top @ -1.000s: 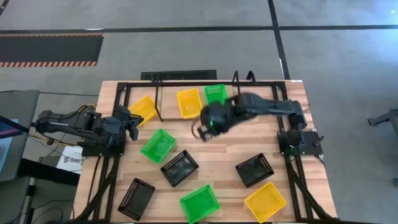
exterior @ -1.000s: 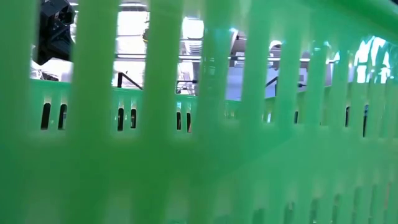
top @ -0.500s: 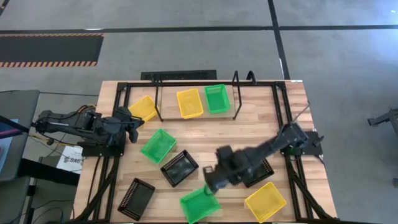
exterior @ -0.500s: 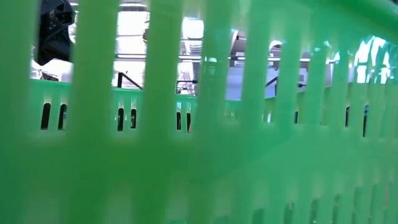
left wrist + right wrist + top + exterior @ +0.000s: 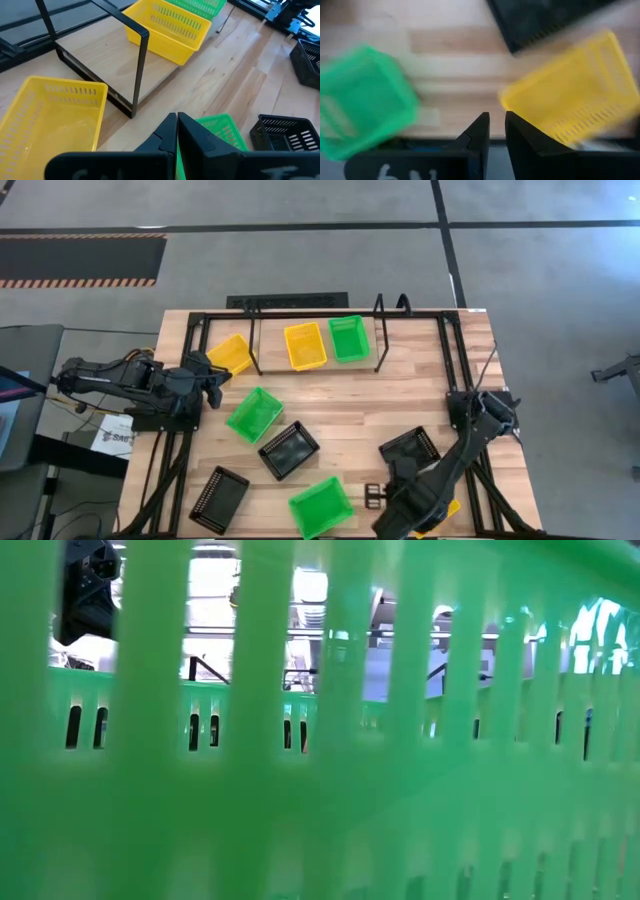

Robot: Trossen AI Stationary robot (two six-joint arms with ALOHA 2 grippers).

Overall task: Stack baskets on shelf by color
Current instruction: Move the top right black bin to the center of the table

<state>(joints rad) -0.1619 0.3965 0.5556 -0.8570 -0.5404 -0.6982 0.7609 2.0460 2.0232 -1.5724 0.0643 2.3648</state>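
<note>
Since a second ago the right arm has swung from the far shelf (image 5: 310, 365) down to the near edge of the counter (image 5: 350, 405). Its right claw (image 5: 496, 131) hangs now over the near-right corner, its fingers only a narrow gap apart and holding nothing. Just below it, a little to the right, lies a yellow basket (image 5: 575, 87), mostly hidden under the arm in the high view. The near green basket (image 5: 321, 507) lies to the claw's left, close beside it. A black basket (image 5: 409, 448) sits just beyond, toward the far side.

I think the yellow basket is the coming target, and its long axis looks turned at a slant to the counter's edge, so the claw must line up with one long wall.

On the shelf, one yellow basket (image 5: 305, 345) and one green basket (image 5: 348, 338) stand side by side. The left claw (image 5: 177, 131) waits closed and empty at the left, near another yellow basket (image 5: 231, 353).
</note>
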